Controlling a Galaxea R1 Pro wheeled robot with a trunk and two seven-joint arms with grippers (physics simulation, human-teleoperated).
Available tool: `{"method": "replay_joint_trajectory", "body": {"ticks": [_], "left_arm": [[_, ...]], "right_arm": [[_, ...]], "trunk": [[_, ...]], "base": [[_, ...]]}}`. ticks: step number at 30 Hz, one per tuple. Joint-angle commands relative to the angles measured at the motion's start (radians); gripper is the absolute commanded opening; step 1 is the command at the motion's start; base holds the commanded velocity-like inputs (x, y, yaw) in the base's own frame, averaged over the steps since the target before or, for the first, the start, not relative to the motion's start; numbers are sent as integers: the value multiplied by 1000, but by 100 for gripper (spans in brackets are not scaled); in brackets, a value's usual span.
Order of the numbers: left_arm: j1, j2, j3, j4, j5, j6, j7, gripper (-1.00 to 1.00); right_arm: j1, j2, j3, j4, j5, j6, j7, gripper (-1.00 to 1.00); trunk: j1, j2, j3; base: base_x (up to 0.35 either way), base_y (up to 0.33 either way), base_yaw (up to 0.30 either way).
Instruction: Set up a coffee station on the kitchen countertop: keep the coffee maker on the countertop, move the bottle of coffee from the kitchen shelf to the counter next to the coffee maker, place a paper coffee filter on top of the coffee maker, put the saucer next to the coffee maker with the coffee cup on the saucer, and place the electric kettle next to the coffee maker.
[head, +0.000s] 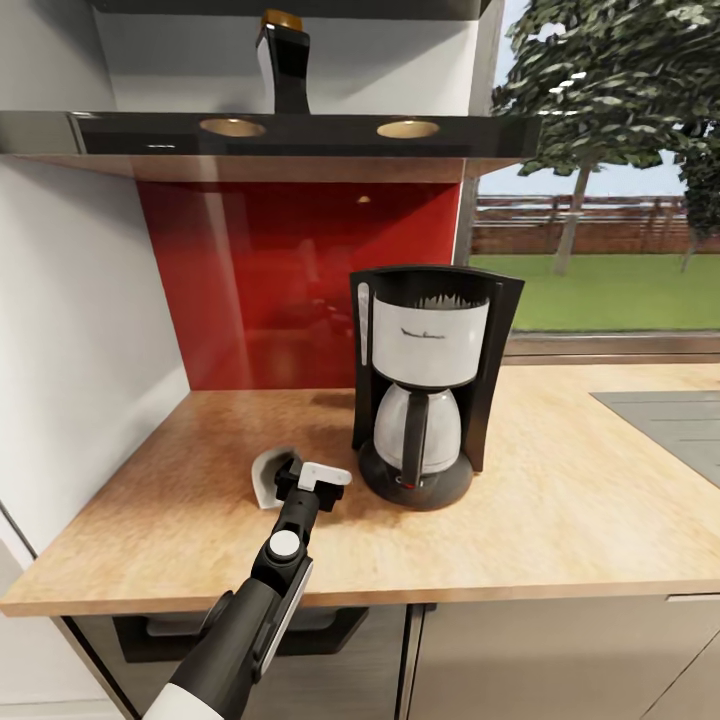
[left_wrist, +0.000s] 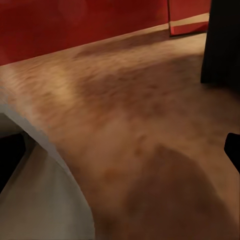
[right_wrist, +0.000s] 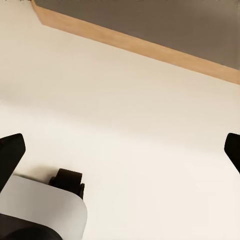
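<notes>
A plain white wall (head: 70, 330) closes the left end of the counter (head: 560, 510), a light wood-grain slab over grey cabinet fronts (head: 540, 660). Behind it runs a glossy red backsplash (head: 260, 290), with a dark shelf (head: 300, 135) above carrying two round lamps. On that shelf stands the bottle of coffee (head: 284, 62), dark, flared and gold-capped, far above the work surface.

Near the counter's front, the left claw (head: 292, 478) reaches in low over the wood with a white, curved, thin-walled piece (head: 268, 476) at its tip; what this piece is cannot be told, nor whether the claw grips it or how wide it stands. In the left wrist view the same pale curve (left_wrist: 45, 200) lies against the grain.

Just right of the claw stands the coffee maker (head: 430, 380), black frame, white upper body, rounded white-and-steel carafe with a black handle. A window (head: 610, 170) and a grey inset panel (head: 670, 420) lie farther right.

The right claw (right_wrist: 120, 145) hangs wide open and empty over a pale floor.
</notes>
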Motion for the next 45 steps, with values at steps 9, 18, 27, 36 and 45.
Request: {"method": "replay_joint_trajectory", "body": {"ticks": [9,18,27,36,45], "left_arm": [[-1,0,-2,-1,-10,7,3,100],[-1,0,-1,-1,-10,7,4,100],[-1,0,-1,-1,-10,7,4,100],[-1,0,-1,-2,-10,6,5,-100],[-1,0,-1,-3,-10,6,5,-100]], "right_arm": [[-1,0,1,1,3,-3,0,100],[-1,0,1,1,3,-3,0,100],[-1,0,1,1,3,-3,0,100],[-1,0,1,1,3,-3,0,100],[-1,0,1,1,3,-3,0,100]], "trunk": [[0,-1,-1],[0,-1,-1],[0,-1,-1],[0,-1,-1],[0,-1,-1]], "base": [[18,0,0],[1,0,0],[0,0,0],[0,0,0],[0,0,0]]}}
